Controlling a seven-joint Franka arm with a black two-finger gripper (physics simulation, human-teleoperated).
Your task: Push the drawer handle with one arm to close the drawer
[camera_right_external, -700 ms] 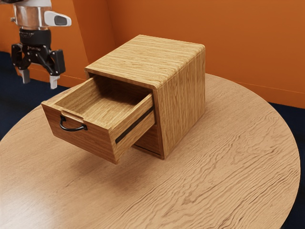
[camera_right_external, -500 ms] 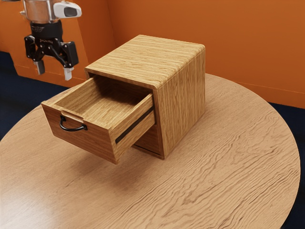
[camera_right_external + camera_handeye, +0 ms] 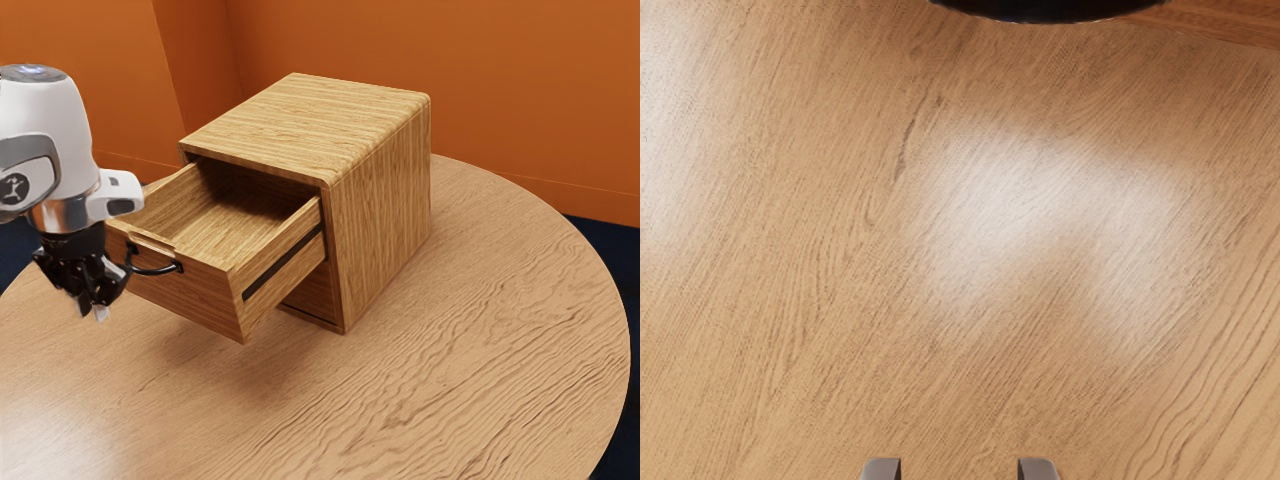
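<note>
The black gripper (image 3: 95, 309) hangs over the table, in front of the drawer front and beside the handle, its fingertips lower than the handle. In the wrist view the gripper (image 3: 959, 469) has its two fingertips wide apart with nothing between them. The wooden drawer (image 3: 190, 292) stands well out of its cabinet (image 3: 385, 200). Its curved black handle (image 3: 155, 270) is on the drawer front, and the arm hides that front's far left part. From the hand, the handle (image 3: 1045, 8) appears as a dark curve beside a strip of drawer front (image 3: 1230, 20).
A round wooden table (image 3: 480, 360) carries the cabinet. The drawer overhangs the tabletop at a height, with a shadow below. Orange walls (image 3: 520, 90) stand behind the table.
My hand has come down and turned, from above and behind the drawer's left side in the exterior view to the front of it. The drawer has not moved.
</note>
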